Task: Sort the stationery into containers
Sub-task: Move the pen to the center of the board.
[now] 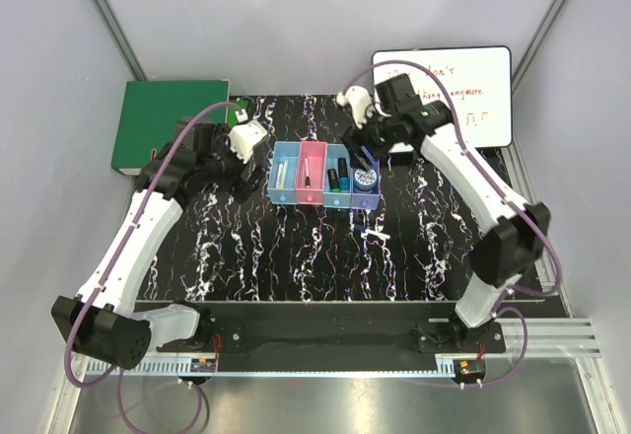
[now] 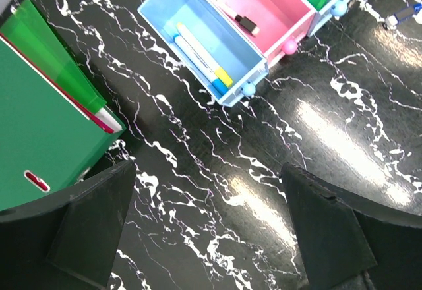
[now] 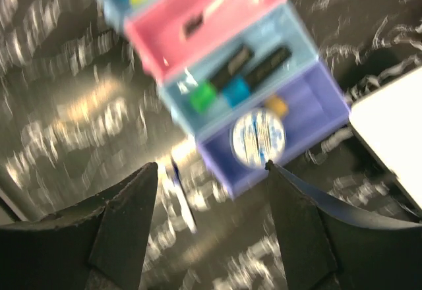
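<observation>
The four joined bins stand mid-table. The left light-blue bin holds a white-and-yellow marker and a blue one. The pink bin holds a white pen with a black cap. The third bin holds black markers with green and blue ends. The purple bin holds the round blue-and-white roll. A white-and-blue pen lies loose in front of the bins, also seen from above. My left gripper is open and empty over bare table left of the bins. My right gripper is open and empty, above the purple bin's far end.
The green binder lies at the back left, close to my left gripper. The whiteboard with red writing lies at the back right, behind my right gripper. The right wrist view is blurred.
</observation>
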### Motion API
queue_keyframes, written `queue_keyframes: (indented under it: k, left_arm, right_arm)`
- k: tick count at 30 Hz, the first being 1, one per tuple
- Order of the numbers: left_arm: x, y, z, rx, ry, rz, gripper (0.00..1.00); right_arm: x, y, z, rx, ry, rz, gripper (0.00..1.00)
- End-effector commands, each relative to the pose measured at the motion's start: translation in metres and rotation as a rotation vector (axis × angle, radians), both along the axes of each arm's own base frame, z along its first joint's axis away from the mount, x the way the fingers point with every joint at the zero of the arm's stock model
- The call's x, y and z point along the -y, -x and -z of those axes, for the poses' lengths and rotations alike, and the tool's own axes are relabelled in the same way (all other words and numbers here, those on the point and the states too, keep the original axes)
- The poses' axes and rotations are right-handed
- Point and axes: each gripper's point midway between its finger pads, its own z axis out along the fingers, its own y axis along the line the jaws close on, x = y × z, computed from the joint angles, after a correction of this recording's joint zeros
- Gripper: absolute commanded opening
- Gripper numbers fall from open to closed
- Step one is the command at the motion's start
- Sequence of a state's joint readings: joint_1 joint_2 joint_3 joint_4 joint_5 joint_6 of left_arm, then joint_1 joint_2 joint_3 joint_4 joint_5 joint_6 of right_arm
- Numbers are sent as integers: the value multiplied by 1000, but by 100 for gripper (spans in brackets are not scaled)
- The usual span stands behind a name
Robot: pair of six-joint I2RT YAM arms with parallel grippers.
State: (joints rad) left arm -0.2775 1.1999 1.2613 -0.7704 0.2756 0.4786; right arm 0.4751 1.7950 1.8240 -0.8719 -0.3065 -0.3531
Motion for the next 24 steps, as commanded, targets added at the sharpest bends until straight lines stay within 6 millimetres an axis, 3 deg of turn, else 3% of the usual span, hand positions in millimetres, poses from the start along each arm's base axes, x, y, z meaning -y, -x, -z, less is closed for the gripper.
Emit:
queue_keyframes:
  k: [1, 2, 5, 11, 16, 24]
  left_arm:
    - [-5, 8, -6, 30, -12, 1, 99]
    - [-7, 9, -5, 29, -16, -8, 98]
    - [-11, 13, -7, 40, -29, -20, 98]
    - [-20, 11, -22, 84, -66, -45, 99]
    - [-20, 10, -29, 82, -78, -43, 99]
    - [-20, 4, -35, 93, -98, -44, 99]
  right_arm:
    - [57, 61, 36, -44, 299, -244, 75]
    - [67, 73, 54, -76, 348, -281, 74]
    - [82, 97, 74, -118, 394, -326, 74]
    - [96, 117, 118, -200, 448, -364, 72]
    - [88, 116, 142, -195, 459, -403, 68]
    - [54, 121, 168, -177, 467, -505, 68]
